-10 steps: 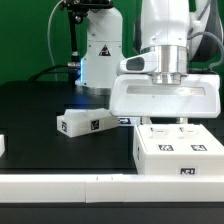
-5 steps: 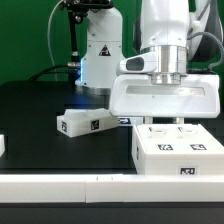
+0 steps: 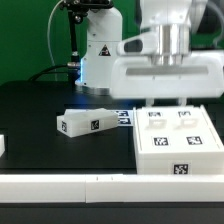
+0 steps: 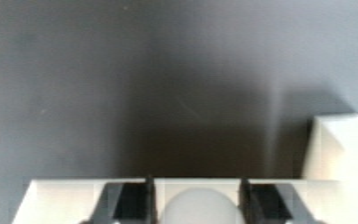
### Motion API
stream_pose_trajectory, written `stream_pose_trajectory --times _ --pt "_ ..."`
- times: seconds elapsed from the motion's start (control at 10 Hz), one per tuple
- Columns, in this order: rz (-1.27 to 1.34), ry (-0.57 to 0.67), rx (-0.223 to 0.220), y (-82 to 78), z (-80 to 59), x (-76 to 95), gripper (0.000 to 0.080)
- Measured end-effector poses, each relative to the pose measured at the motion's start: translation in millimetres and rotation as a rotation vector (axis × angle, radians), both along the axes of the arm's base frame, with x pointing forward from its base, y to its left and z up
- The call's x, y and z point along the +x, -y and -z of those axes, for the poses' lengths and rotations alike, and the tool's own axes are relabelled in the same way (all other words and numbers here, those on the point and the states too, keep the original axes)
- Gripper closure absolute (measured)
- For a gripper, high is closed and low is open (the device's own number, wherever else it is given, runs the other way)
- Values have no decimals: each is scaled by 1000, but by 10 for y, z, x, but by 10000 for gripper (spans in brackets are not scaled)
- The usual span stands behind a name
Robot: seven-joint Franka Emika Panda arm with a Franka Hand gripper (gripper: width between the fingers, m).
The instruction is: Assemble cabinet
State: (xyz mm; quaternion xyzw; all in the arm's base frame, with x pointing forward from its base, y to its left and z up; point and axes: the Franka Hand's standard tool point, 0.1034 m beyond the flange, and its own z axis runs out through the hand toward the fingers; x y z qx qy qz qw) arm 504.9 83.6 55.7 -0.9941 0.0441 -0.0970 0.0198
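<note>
The white cabinet stands on the black table at the exterior view's right, its top and front bearing several square tags. My gripper holds the rounded knob at its back, with the broad white hand over it. In the wrist view my gripper shows two dark fingers standing apart, with the cabinet's white surface and a pale rounded shape between them. A small white tagged part lies on the table at the exterior view's left of the cabinet.
A white rail runs along the table's near edge. The arm's white base stands at the back. A tagged sheet lies behind the small part. Another white piece sits at the far left edge. A white block shows in the wrist view.
My gripper has risen at the cabinet's back, tilting the top so more of its tags show. The cabinet's back has been lifted; the small part has stayed in place.
</note>
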Motion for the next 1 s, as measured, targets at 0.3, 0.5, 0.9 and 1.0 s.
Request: stream_pose_trajectory --times 0.3,0.5,0.9,1.0 --pt "63 -99 24 -110 -479 187 584" --pt "65 -113 18 -82 -409 132 584" --pt "-20 -240 -6 12 -717 357 584" --pt "-63 -232 -20 36 -755 483 584"
